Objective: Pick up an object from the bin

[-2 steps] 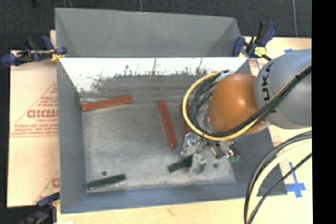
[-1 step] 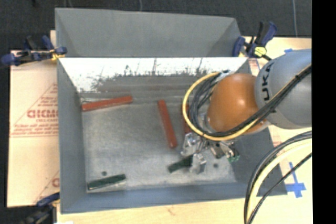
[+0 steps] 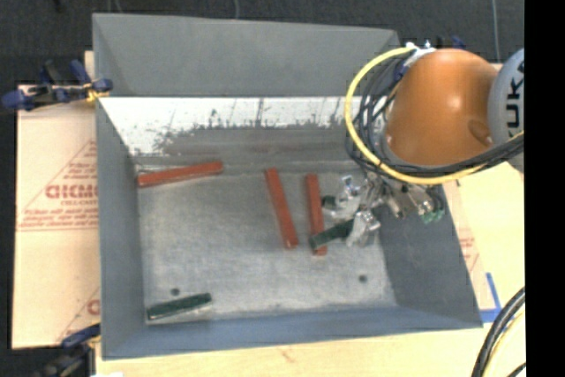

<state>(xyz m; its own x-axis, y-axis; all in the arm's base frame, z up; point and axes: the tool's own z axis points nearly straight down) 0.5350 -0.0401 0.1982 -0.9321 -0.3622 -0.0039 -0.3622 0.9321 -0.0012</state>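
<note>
**Claw low at right side of bin, over dark green stick**

The claw (image 3: 360,223) sits low on the right side of the bin (image 3: 238,57). Its tip meets one end of a short dark green stick (image 3: 328,236), which lies across the near end of a red bar (image 3: 313,206). Whether the claw is open, closed or gripping cannot be told. A second red bar (image 3: 282,207) lies just to the left. A third red bar (image 3: 179,174) lies by the back-left wall. Another green stick (image 3: 179,305) lies at the front-left corner.
</note>
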